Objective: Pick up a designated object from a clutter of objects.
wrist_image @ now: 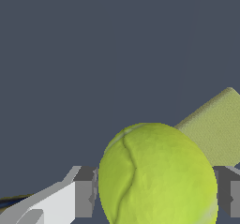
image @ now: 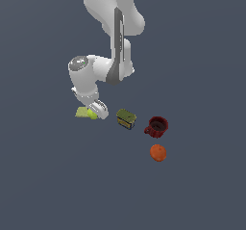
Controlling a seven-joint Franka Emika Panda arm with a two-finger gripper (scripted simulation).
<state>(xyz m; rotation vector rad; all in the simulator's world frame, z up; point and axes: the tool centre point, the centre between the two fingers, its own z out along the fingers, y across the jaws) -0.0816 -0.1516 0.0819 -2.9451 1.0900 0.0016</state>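
No legible text or nos. anywhere; yellow label on olive can too small to read.

The yellow-green ball sits between the pincer fingers (pale-green pad just behind).

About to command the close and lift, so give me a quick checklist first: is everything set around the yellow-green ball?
1. Right target: the yellow-green ball sits between the fingers in the wrist view, not the pale-green pad. Ok.
2. Ball centred in the gripper: a finger shows on each side of it. Ok.
3. Fingers touching the ball: contact is not visible. Cannot tell.
4. Pad clear of the grasp: it lies just behind the ball, and whether they touch is unclear. Cannot tell.
5. Neighbours clear: the olive-green can, dark red mug and orange ball stand apart, toward the exterior view's right. Ok.
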